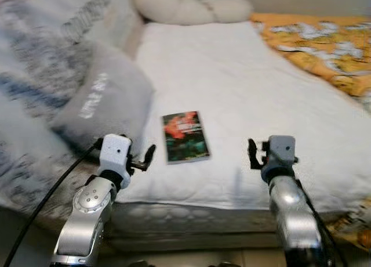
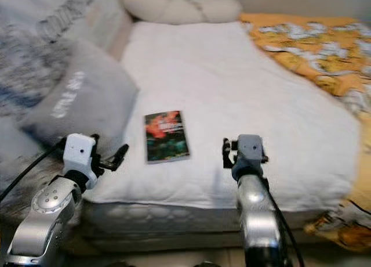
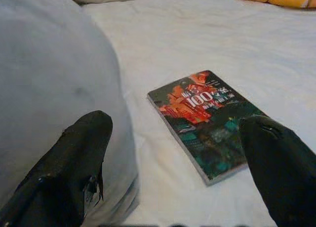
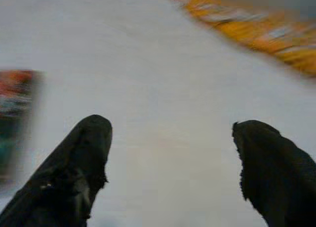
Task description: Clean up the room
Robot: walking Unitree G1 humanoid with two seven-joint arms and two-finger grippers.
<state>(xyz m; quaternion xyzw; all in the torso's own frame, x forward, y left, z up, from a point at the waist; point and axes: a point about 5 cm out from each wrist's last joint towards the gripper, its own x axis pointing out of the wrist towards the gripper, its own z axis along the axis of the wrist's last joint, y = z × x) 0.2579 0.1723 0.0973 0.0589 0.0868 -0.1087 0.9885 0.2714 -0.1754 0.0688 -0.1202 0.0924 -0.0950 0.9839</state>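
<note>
Book (image 1: 185,137) lies flat beyond the left gripper's spread fingers (image 3: 74,163), untouched.

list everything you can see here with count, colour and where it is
book: 1, dark green and red cover, flat on the white cover near the bed's front edge
grey pillow: 1, grey with white lettering, left of the book
white bed cover: 1, white, across the middle of the bed
long cushion: 1, cream, at the head of the bed
orange blanket: 1, orange with pale pattern, right side of the bed
left gripper: 1, black fingers, open, beside the book
right gripper: 1, black fingers, open, over the white cover
</note>
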